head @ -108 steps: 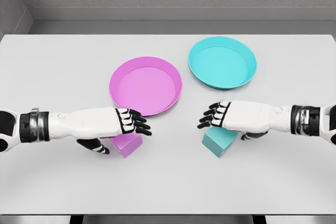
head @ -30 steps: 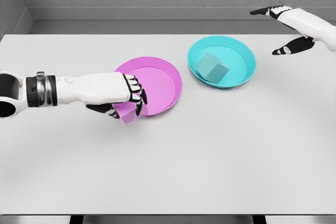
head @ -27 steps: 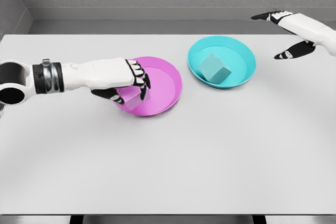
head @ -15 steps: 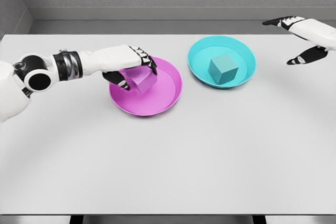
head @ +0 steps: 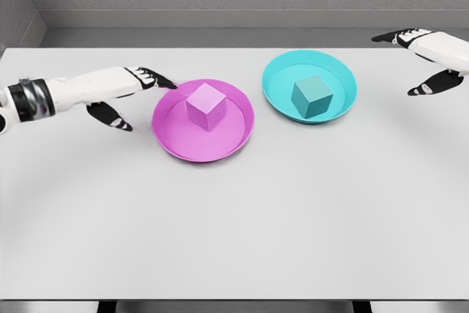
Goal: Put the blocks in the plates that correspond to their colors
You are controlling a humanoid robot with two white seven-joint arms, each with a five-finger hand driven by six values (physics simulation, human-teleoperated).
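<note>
1. The left hand (head: 135, 87) hangs just left of the pink plate (head: 170, 146), fingers spread and thumb dropped low, gripping nothing; its fingertips (head: 170, 83) reach the plate's rear-left rim.
2. The right hand (head: 425, 53) sits far out at the right edge, well apart from the cyan plate (head: 344, 111), likewise splayed and empty.
3. The pink block (head: 204, 106) rests flat inside the pink plate, slightly rear of centre, touching no hand.
4. The cyan block (head: 311, 97) rests inside the cyan plate, turned at a slight angle.
5. Both blocks look like rigid, smooth-faced cubes, probably light; a pinch across two opposite flat faces should hold best, since edges or corners would likely slip.
6. The plates have shallow raised walls, which would probably stop a sliding block.
7. Both plates lie apart on the white surface (head: 234, 232); judged from colours, the sorting appears complete.
</note>
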